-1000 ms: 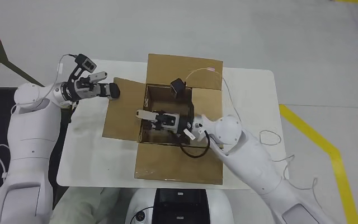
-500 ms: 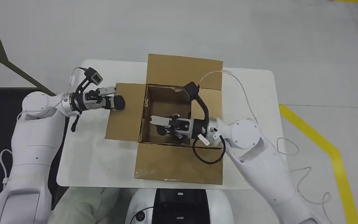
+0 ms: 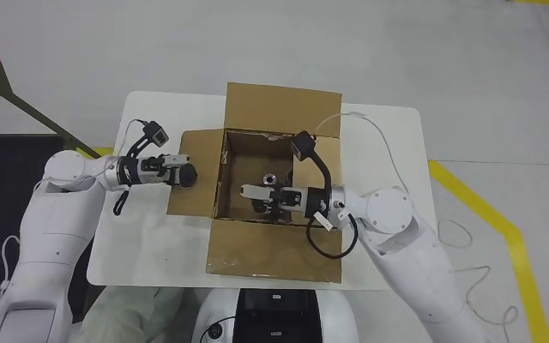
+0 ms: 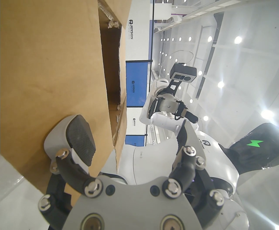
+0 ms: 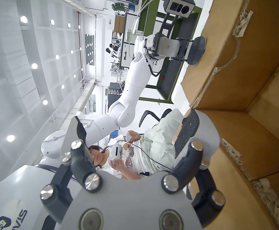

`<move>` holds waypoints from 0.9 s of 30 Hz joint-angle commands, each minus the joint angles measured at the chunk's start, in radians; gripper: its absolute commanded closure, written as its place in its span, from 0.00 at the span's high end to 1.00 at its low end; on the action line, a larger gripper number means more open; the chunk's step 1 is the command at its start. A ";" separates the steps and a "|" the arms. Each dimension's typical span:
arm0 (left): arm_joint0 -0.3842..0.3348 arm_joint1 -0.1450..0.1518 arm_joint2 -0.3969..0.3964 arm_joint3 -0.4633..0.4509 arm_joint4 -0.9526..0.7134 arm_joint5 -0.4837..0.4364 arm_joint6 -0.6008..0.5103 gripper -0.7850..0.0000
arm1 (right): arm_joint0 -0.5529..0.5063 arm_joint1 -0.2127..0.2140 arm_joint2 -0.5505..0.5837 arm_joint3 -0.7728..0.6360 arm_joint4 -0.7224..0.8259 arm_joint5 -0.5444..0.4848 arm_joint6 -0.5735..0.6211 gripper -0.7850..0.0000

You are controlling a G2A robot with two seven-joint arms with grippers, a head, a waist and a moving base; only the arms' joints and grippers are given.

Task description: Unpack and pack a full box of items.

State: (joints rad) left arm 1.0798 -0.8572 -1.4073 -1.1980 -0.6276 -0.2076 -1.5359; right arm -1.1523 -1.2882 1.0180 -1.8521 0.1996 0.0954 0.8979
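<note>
The box (image 3: pixel 283 107) sat open mid-table (image 3: pixel 137 240), the left gripper (image 3: pixel 184 174) spread-jawed against its left flap, the right gripper (image 3: pixel 250 190) open and empty above the opening, so unpacking seemed barely begun, the next move likely needing a lower reach onto an item.

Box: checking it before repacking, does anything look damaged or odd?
The cardboard box is frayed: torn paper shreds hang along its flap folds and at an inner corner. Nothing looks spilled.
</note>
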 commanded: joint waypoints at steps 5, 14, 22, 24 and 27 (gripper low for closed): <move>0.001 0.018 0.022 -0.003 -0.004 -0.015 0.000 1.00 | -0.010 0.006 0.007 -0.008 -0.002 0.004 0.006 1.00; -0.035 0.032 0.004 0.011 -0.073 -0.038 0.000 1.00 | -0.018 0.015 0.015 -0.017 -0.008 0.010 0.020 1.00; -0.088 0.022 0.006 -0.010 -0.130 -0.052 0.044 1.00 | -0.041 0.035 0.046 -0.053 -0.050 0.064 0.086 1.00; -0.106 0.016 0.021 -0.017 -0.139 -0.055 0.050 1.00 | -0.047 0.041 0.055 -0.071 -0.062 0.081 0.107 1.00; -0.133 0.008 0.043 -0.025 -0.147 -0.058 0.059 1.00 | -0.061 0.050 0.073 -0.093 -0.071 0.097 0.135 1.00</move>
State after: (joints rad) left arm 0.9566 -0.8458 -1.3729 -1.2193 -0.7706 -0.2638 -1.4796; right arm -1.2077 -1.2415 1.0842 -1.9388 0.1295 0.1879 1.0227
